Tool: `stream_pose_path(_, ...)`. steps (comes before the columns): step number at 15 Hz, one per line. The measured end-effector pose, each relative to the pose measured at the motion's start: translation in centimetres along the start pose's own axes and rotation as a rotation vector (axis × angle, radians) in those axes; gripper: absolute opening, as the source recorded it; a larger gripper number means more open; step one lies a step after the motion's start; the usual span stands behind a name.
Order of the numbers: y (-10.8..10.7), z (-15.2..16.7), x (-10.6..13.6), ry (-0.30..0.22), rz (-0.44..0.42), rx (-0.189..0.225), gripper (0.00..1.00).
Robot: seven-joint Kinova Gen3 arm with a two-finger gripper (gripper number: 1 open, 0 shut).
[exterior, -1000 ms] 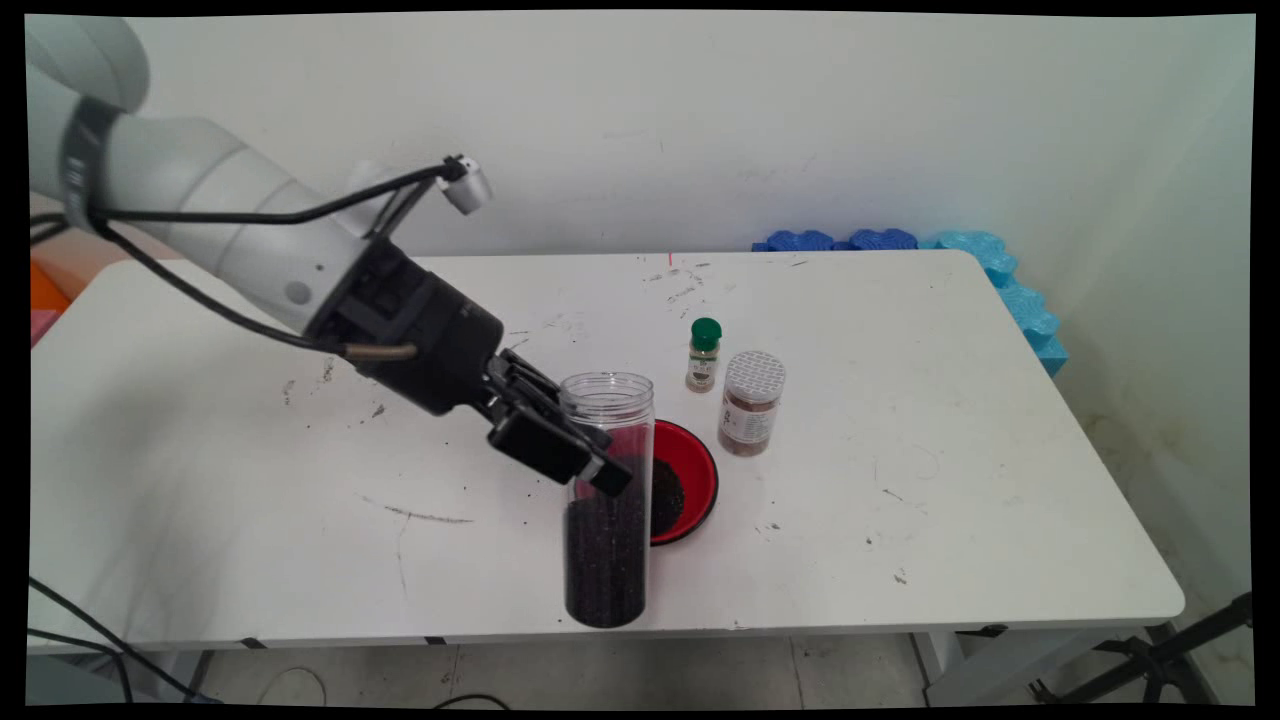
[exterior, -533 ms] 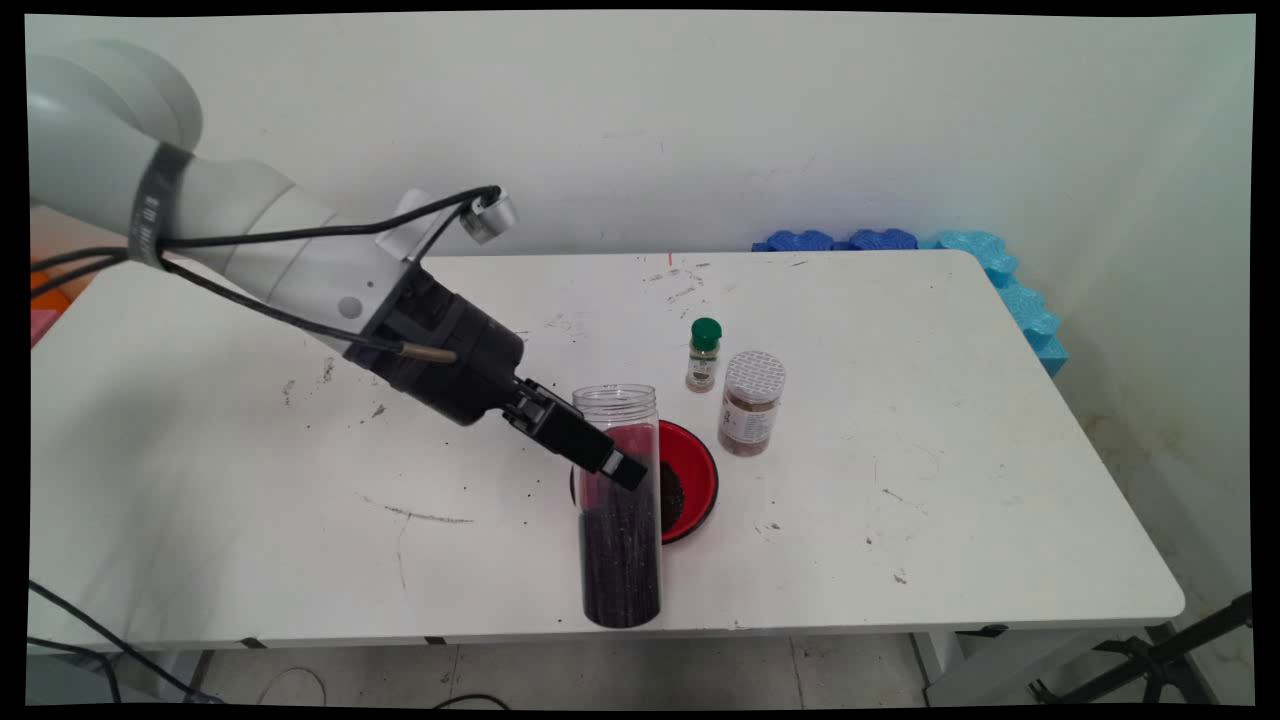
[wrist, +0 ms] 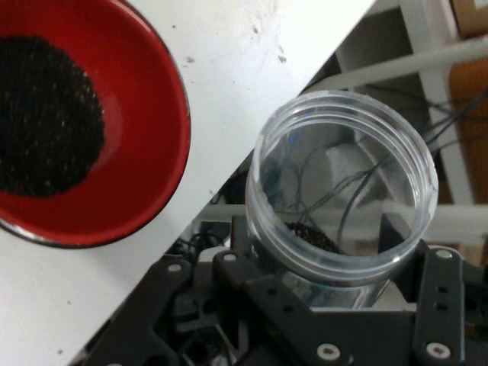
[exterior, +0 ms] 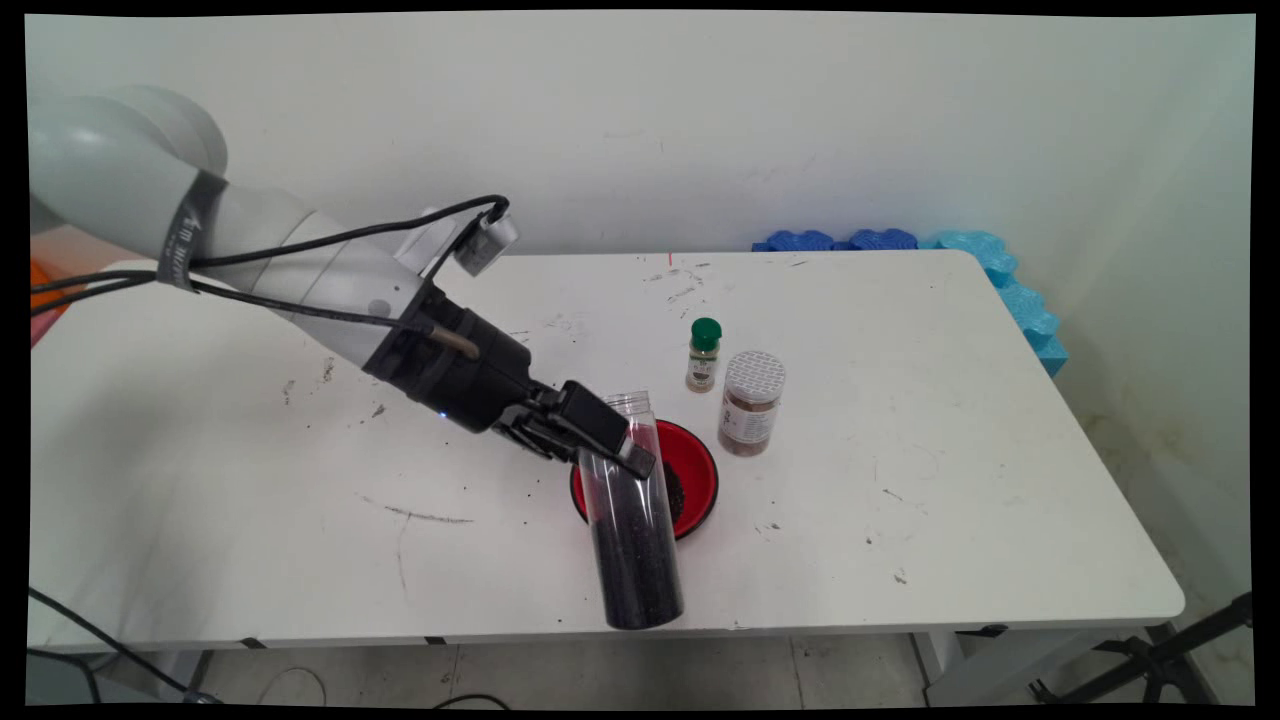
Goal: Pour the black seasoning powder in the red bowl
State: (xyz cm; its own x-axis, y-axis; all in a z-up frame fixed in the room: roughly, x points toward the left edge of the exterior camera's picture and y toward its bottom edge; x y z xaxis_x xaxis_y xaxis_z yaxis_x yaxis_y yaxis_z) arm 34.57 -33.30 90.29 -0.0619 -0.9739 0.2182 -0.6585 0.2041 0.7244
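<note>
A white, scuffed bench (exterior: 900, 520) is standing against a plain pale wall (exterior: 700, 120), its top flecked with dark marks and scattered grains, and blue knobbly foam pieces (exterior: 1000, 265) are lying along its far right edge against that wall. The landmark is a shallow round red bowl (exterior: 695, 480) holding a heap of fine black grains, glossy and smooth-walled in the hand view (wrist: 152, 152). A tall clear plastic cylindrical jar (exterior: 632, 530), open-mouthed and filled most of the way with the same black grains, is hanging tilted in front of the bowl's left part, its mouth leaning toward the arm and its base toward the bench's near edge; in the hand view its ribbed rim (wrist: 343, 191) is lying beside the bowl. The black two-finger pincer (exterior: 600, 440) is clamping the jar just below its mouth, its fingers closed on the clear wall. Beyond the bowl, a small glass spice bottle with a green cap (exterior: 704, 355) is standing upright, and just right of it a squat clear shaker jar with a perforated lid (exterior: 751, 402), holding brown powder; their labels are too small to read.
</note>
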Motion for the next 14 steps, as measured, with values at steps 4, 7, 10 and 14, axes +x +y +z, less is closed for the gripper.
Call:
stream_pose_path(4, -1.2, 0.3, 0.2, 0.033, -0.216, -0.004, 0.0)
stream_pose_path(7, -1.9, 0.6, 0.3, 0.045, -0.357, -0.01, 0.0)
stream_pose_path(10, -2.2, 0.8, 0.3, 0.043, -0.483, -0.03, 0.0)
stream_pose_path(14, -2.4, 1.1, 0.4, 0.039, -0.601, -0.054, 0.0)
